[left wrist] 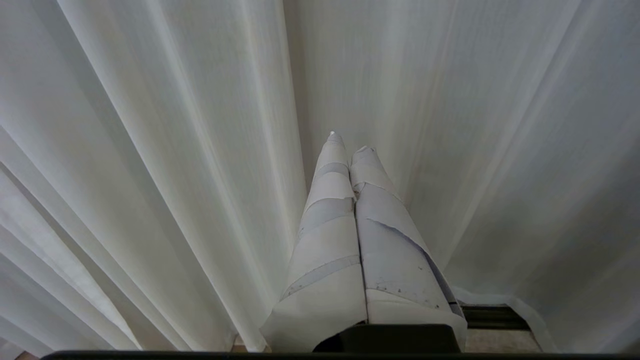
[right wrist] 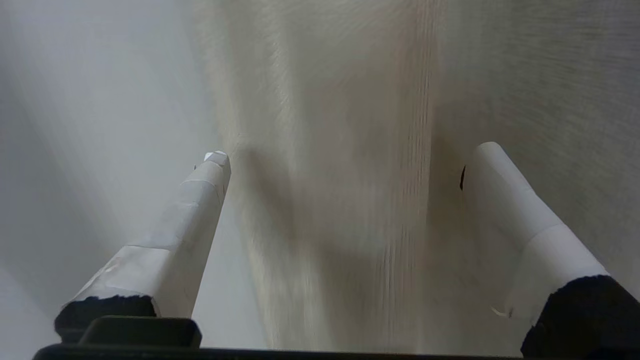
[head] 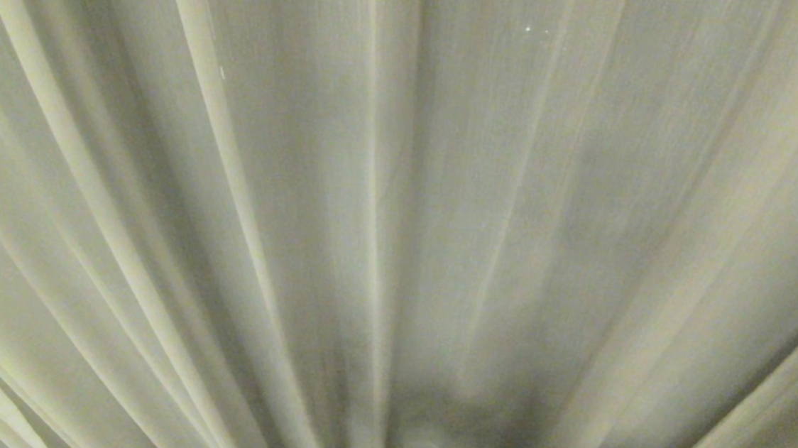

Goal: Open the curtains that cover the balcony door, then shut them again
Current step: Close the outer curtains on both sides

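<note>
Right before me the curtains (head: 399, 217) hang drawn, filling my view. My right pincer (right wrist: 345, 155) gapes wide against a fold, ready to clamp it; my left pincer (left wrist: 350, 145) idles, closed.

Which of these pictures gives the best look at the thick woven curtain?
The right wrist view: the thick woven curtain fills it, its weave plain, between the open right gripper. The head and left wrist views show the same curtain, from farther off.
</note>
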Motion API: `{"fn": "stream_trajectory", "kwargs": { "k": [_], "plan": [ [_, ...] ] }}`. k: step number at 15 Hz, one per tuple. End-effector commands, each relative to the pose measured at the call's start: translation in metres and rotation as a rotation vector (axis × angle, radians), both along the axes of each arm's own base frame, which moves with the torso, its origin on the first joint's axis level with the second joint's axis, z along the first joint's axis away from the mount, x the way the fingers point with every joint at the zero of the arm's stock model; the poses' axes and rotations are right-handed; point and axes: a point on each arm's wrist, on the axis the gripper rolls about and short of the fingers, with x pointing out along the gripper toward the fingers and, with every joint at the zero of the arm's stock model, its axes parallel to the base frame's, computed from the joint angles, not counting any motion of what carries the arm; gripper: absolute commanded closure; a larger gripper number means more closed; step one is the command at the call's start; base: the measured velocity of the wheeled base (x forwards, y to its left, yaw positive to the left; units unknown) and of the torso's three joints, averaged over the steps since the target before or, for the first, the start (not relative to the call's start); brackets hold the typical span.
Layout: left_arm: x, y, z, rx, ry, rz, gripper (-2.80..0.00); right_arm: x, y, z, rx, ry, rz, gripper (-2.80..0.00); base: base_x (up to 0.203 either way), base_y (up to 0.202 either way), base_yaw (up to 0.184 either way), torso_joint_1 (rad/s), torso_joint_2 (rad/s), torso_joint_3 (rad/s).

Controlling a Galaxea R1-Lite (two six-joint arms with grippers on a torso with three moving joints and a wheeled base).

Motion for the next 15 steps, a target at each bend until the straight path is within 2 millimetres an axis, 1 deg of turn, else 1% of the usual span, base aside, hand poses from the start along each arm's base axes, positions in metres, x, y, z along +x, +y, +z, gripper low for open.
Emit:
{"fn": "stream_trajectory", "kwargs": {
  "k": [1,4,5,11,15],
  "plan": [
    [0.000,0.000,0.000,-0.001,0.000,0.001,0.00,0.016,-0.013,-0.006,0.019,0.032,0.048,-2.80,0.000,0.000,0.000,0.000,0.00,0.000],
    [0.000,0.000,0.000,0.000,0.000,0.001,0.00,0.019,-0.015,-0.007,0.009,0.024,0.056,-2.80,0.000,0.000,0.000,0.000,0.00,0.000],
    [0.000,0.000,0.000,0.001,-0.001,0.001,0.00,0.019,-0.015,-0.007,0.003,0.016,0.057,0.00,0.000,0.000,0.000,0.000,0.00,0.000],
    [0.000,0.000,0.000,0.001,-0.001,0.001,0.00,0.016,-0.013,-0.002,0.060,-0.026,0.074,0.00,0.000,0.000,0.000,0.000,0.00,0.000],
    [0.000,0.000,0.000,0.001,-0.002,0.001,0.00,0.010,-0.003,0.004,0.066,-0.054,0.107,0.00,0.000,0.000,0.000,0.000,0.00,0.000]
  ]
}}
